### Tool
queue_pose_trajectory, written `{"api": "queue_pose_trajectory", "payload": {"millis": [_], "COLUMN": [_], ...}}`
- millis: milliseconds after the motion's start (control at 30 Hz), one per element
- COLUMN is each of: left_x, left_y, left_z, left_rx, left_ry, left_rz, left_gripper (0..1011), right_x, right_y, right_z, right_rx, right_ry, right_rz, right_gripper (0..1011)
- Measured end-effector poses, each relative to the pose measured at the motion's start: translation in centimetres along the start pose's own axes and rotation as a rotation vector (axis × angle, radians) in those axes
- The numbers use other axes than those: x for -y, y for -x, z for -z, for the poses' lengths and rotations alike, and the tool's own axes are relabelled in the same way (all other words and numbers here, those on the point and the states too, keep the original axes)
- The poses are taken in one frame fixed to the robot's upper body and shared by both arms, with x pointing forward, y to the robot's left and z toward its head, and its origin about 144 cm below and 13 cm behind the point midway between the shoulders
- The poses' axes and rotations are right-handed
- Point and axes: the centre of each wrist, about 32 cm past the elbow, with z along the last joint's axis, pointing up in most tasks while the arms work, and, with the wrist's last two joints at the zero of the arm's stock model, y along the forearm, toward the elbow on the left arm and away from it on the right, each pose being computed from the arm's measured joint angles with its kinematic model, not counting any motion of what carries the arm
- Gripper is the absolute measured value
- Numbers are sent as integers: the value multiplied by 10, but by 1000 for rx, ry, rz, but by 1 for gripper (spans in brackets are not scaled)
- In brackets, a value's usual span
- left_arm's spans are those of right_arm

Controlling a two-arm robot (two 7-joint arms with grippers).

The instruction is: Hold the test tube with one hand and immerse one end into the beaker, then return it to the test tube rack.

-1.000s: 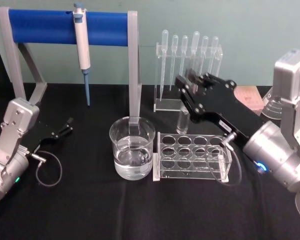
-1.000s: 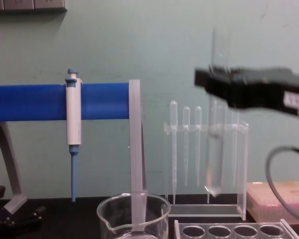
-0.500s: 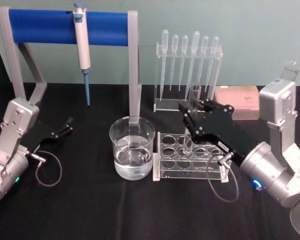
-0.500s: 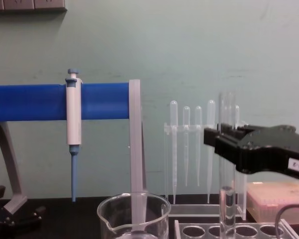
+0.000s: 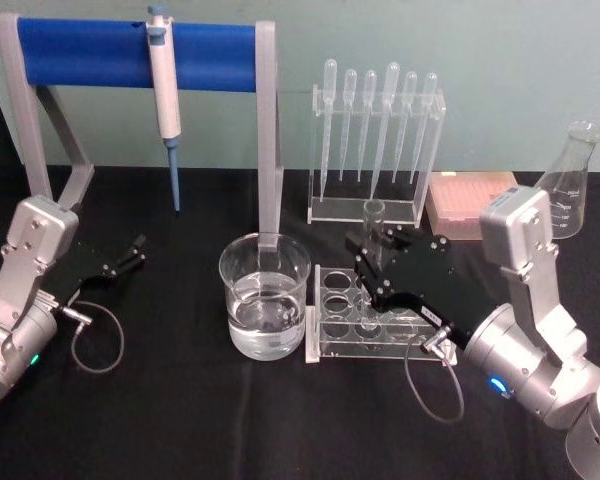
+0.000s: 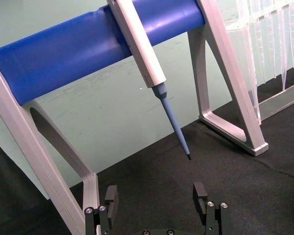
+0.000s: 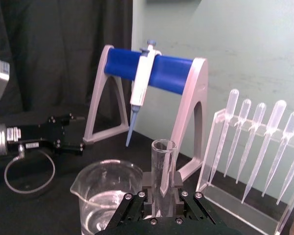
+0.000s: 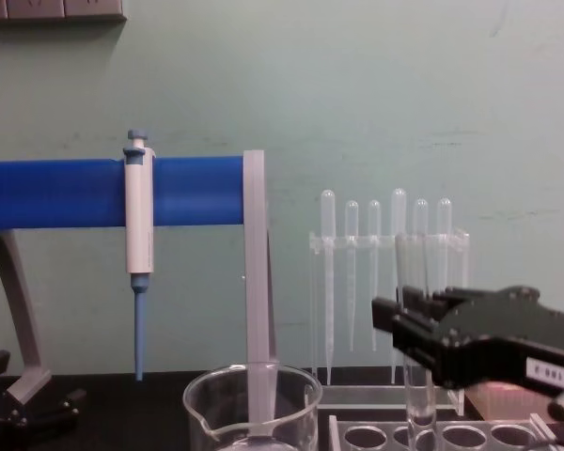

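The test tube [image 5: 372, 228] stands upright with my right gripper [image 5: 368, 252] shut on it partway down. Its lower end sits in a hole of the clear tube rack [image 5: 420, 335], just right of the beaker [image 5: 265, 296], which holds some water. In the right wrist view the test tube [image 7: 162, 169] rises between the black fingers [image 7: 175, 192], with the beaker [image 7: 108, 188] to its left. From the chest, the right gripper [image 8: 406, 324] grips the test tube [image 8: 419, 399] above the rack [image 8: 432, 437], beside the beaker [image 8: 254, 406]. My left gripper [image 5: 132, 253] rests open at the far left, nothing between its fingers [image 6: 202, 192].
A stand with a blue bar [image 5: 130, 52] carries a blue-tipped pipettor [image 5: 164, 95] behind the beaker. A clear holder of plastic pipettes [image 5: 375, 140] stands behind the rack. A pink box [image 5: 465, 200] and a glass flask [image 5: 572, 180] sit at the back right. Cable loops [image 5: 98, 345] lie by each arm.
My right gripper has come down and toward me with the test tube, from high in front of the pipette holder to the rack, where the tube's lower end now sits. The left arm has not moved.
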Motion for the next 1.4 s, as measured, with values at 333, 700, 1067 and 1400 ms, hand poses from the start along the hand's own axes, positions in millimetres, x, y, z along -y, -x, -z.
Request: {"api": "queue_pose_trajectory", "payload": {"millis": [333,700,1067,1400], "left_x": [0,0,0,0], "left_y": [0,0,0,0], "left_z": [0,0,0,0], "left_rx": [0,0,0,0], "left_ry": [0,0,0,0], "left_rz": [0,0,0,0], "left_gripper": [1000,1000,1000,1000], "right_x": [-2,-5,28,75], "right_y": [0,0,11,4], "right_z": [11,11,-2,1], "right_rx": [21,50,28,36], "right_ry": [57,95,117,74], "right_rz": [-8,-20,12,208], "right_gripper": [229,378,695,990]}}
